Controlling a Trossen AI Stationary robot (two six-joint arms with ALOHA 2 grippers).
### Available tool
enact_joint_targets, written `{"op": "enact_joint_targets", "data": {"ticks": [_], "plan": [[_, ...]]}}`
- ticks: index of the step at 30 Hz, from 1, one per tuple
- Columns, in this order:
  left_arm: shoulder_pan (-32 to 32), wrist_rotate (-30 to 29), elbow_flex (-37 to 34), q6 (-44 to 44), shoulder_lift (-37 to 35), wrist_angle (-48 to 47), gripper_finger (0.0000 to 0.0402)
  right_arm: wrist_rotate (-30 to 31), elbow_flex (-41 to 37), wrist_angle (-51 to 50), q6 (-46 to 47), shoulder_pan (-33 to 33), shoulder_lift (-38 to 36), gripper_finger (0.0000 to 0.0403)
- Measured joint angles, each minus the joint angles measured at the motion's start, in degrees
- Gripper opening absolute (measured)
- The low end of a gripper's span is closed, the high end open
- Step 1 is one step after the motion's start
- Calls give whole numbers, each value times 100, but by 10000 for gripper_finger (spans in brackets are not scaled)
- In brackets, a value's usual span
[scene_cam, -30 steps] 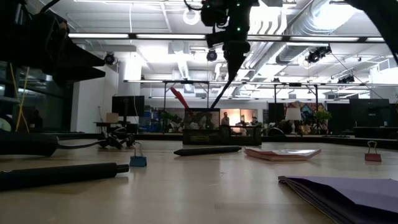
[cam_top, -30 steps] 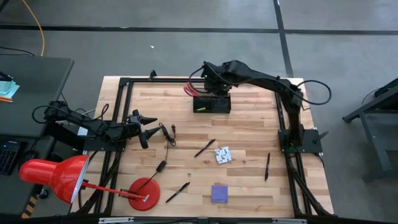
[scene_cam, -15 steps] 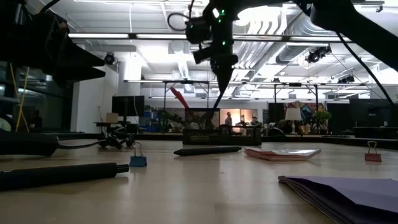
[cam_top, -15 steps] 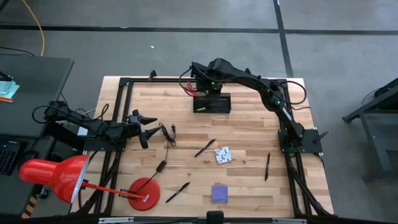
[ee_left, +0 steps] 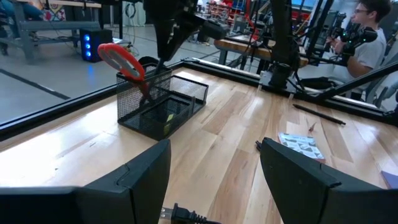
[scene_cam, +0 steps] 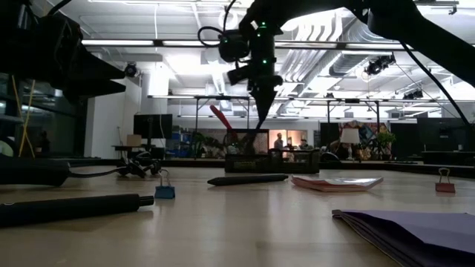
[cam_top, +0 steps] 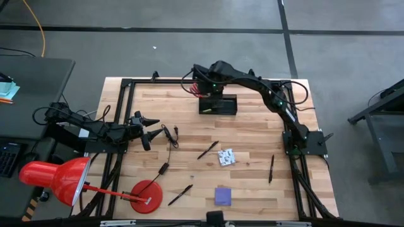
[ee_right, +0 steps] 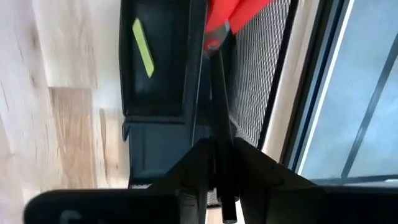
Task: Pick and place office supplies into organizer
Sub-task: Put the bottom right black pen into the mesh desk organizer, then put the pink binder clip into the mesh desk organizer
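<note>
The black mesh organizer (cam_top: 219, 104) stands near the table's far edge, with red-handled scissors (ee_left: 121, 59) sticking up out of its taller cup section. A tiny yellow piece (ee_right: 143, 56) lies in its lower tray. My right gripper (cam_top: 206, 85) hovers over the cup section, shut on a slim black pen (scene_cam: 260, 111). My left gripper (ee_left: 211, 180) waits open at the table's left side. Three more pens (cam_top: 208, 150) (cam_top: 180, 194) (cam_top: 271, 169), the white patterned packet (cam_top: 226, 156) and the purple pad (cam_top: 222, 196) lie flat on the table. My right gripper pinches the pen's upper part (ee_right: 219, 162) between its two fingers, coming from above and pointing down, with the pen running along the fingers. The pen slants down below the gripper. Its lower end (scene_cam: 256, 132) reaches into the organizer's cup section beside the scissors (ee_right: 239, 15).
A red desk lamp (cam_top: 57, 176) with its round base (cam_top: 146, 195) stands at the near left corner. A thin black cable (cam_top: 167, 135) lies near my left gripper. Small binder clips (scene_cam: 165, 191) (scene_cam: 444, 185) sit on the table. A black frame rail (cam_top: 164, 82) runs along the far edge.
My right gripper has moved toward the table's left and come down over the cup section, still shut on the pen, whose lower end has dipped into the cup. The organizer, with the scissors in it, has slid a little toward the table's right.
</note>
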Motion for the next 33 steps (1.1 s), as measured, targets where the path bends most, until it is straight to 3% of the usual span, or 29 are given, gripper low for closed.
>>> {"op": "enact_joint_targets", "data": {"ticks": [7,12,22,29,33], "plan": [[1,1,0,0,-1,-1,232,-122,0,172,-89,-5,0,60],[0,0,0,0,-1,1,232,131,0,323,-249,11,0,72],[1,-1,0,0,-1,1,232,330,0,324,-309,15,0,130],[1,0,0,0,1,1,232,1187,0,50,-17,187,-32,130],[1,-1,0,0,2,-1,232,1038,0,-338,662,347,-263,124]]}}
